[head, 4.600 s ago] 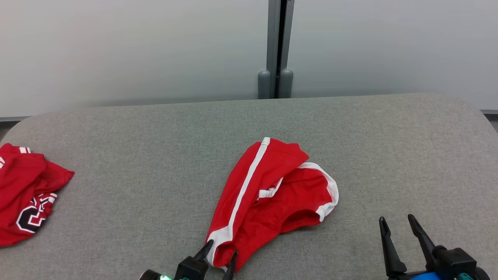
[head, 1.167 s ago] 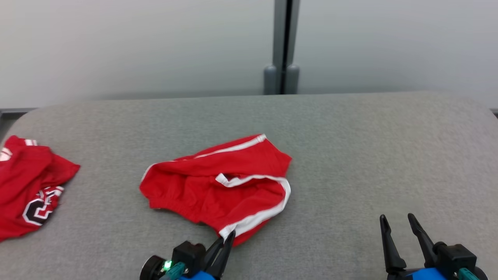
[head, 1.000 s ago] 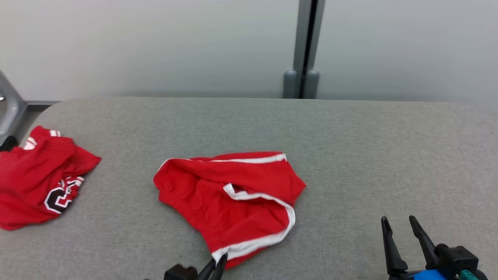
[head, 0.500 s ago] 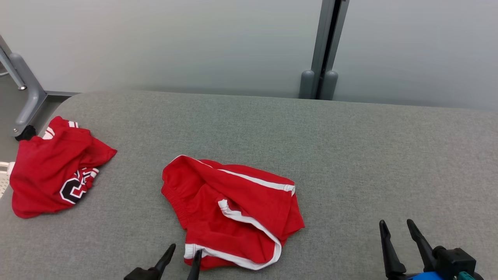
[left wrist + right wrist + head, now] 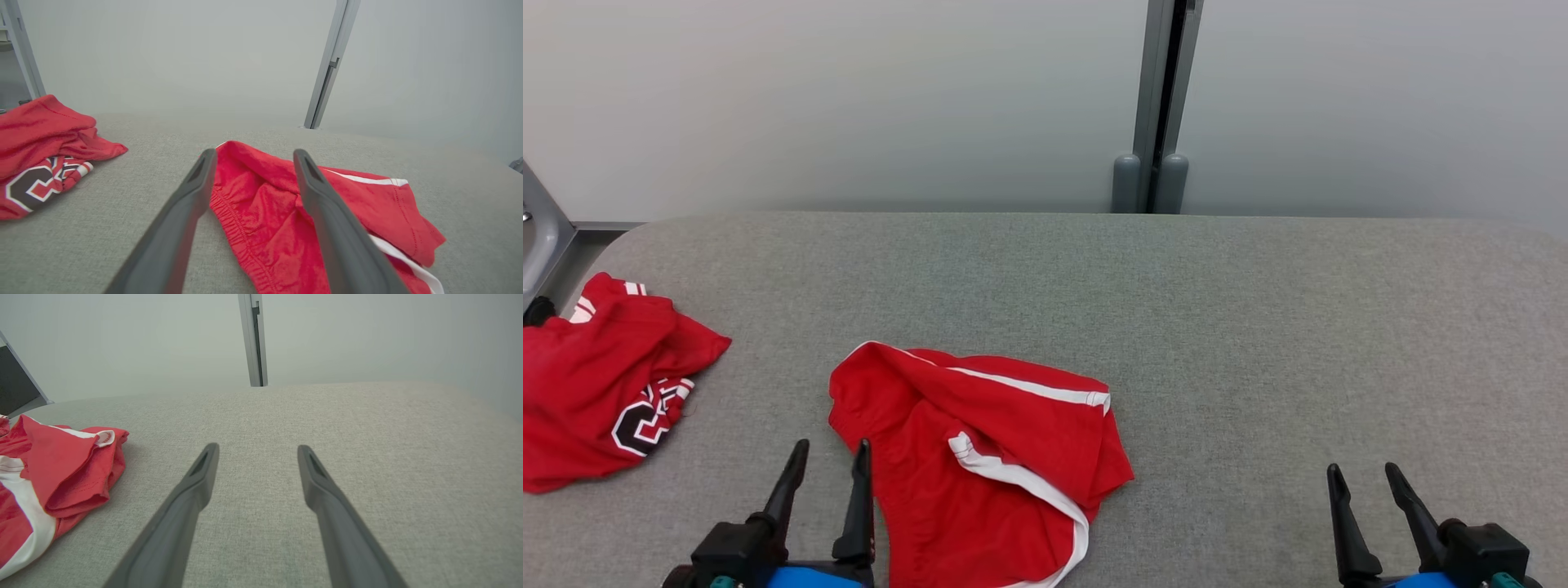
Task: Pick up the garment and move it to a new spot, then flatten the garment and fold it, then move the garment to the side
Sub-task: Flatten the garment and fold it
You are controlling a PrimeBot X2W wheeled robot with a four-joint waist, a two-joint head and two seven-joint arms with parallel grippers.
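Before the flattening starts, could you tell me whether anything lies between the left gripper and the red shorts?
Nothing visible does. The open left gripper is at the waistband edge of the red shorts; the other red garment lies apart, farther left.

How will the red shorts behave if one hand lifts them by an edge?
The red shorts lie crumpled in soft folds, so they would probably hang limp. The thin cloth looks light, likely easy to lift. Pushed, they may bunch up rather than slide, since the grey surface looks like rough fabric.
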